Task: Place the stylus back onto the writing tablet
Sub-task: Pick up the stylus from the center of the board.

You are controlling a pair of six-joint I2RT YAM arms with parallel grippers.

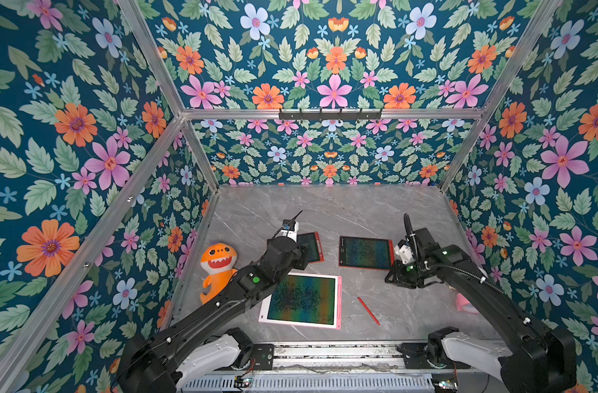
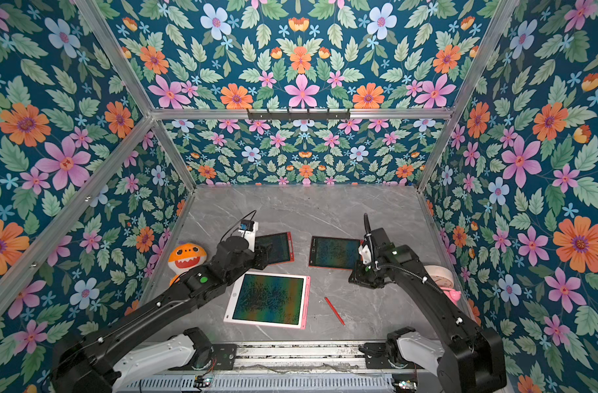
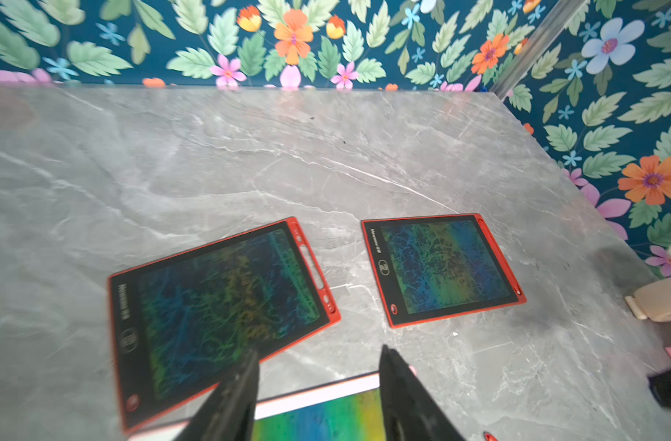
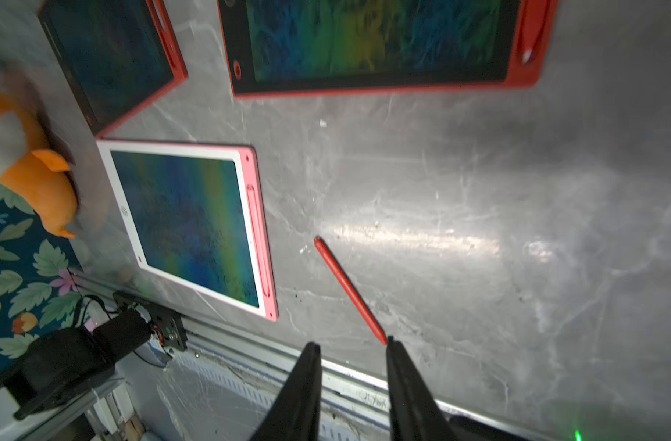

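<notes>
1. Left tool (image 3: 318,353): spread, empty, over the red tablet (image 3: 219,305), whose pen slot looks vacant.
2. Stylus (image 4: 349,290): flat on the counter (image 4: 479,172) near the front edge, right of the pink tablet (image 4: 181,217). Probably light, stiff, slick, rolls easily; pinch mid-shaft.
3. Right tool (image 4: 352,343): spread, empty, short of the stylus.

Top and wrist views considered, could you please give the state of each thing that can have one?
red stylus: loose on the table, undocked.
left red tablet: scribbled, pen slot empty.
right red tablet: scribbled, stylus docked.
pink tablet: scribbled, stylus docked.
left tool: open, empty.
right tool: open, empty.
</notes>
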